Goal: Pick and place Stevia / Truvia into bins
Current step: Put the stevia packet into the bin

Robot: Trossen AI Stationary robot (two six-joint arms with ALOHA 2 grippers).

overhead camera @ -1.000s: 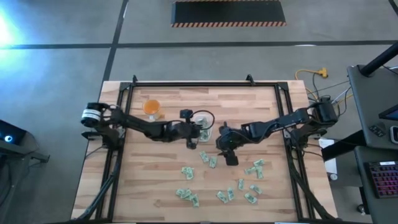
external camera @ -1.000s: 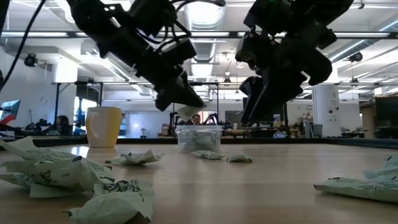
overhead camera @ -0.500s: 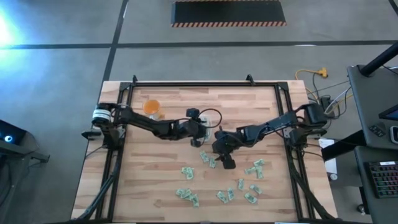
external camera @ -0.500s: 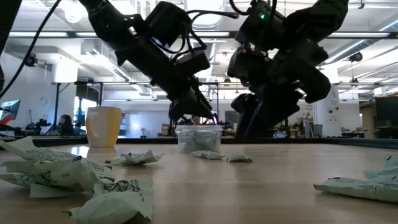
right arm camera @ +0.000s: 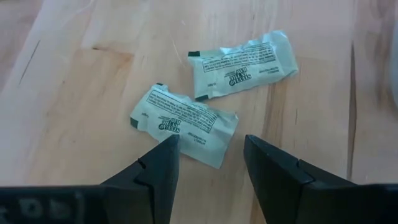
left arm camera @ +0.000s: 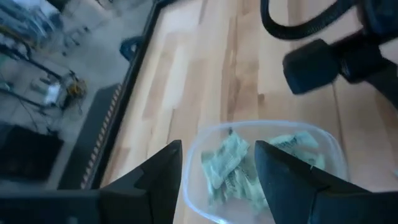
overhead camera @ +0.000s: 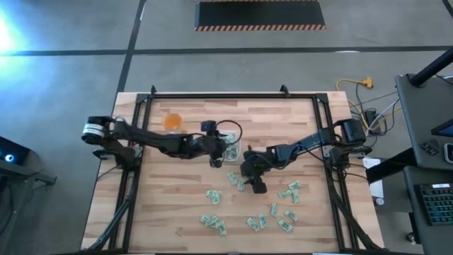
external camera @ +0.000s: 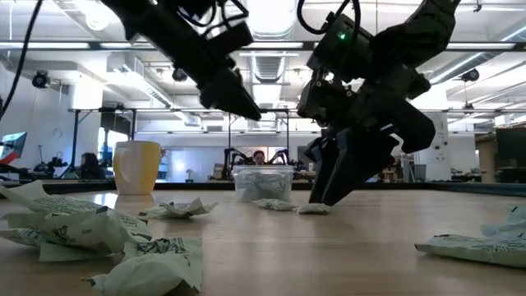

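Several pale green and white sachets lie loose on the wooden table [overhead camera: 184,191]. The clear container [overhead camera: 232,151] holds a few sachets [left arm camera: 239,165]. My left gripper [overhead camera: 215,153] is open and empty, raised above the container's left side [external camera: 246,107]. My right gripper [overhead camera: 252,181] is open and low over the table [external camera: 325,193]. Its fingers stand either side of the near end of one sachet [right arm camera: 183,123]. A second sachet [right arm camera: 244,61] lies just beyond it. I cannot tell whether the right fingers touch the table or the sachet.
An orange cup [overhead camera: 173,122] stands left of the container and shows in the low view [external camera: 137,167]. More sachets lie toward the near edge [overhead camera: 212,221] and near right [overhead camera: 291,191]. A black frame rail [overhead camera: 233,95] runs round the table.
My left gripper went toward the container, then rose and drew back toward the table's left. The pale piece at its fingertips a second ago no longer shows there. My right gripper has moved toward the table's left and near edge, and down onto the two sachets.
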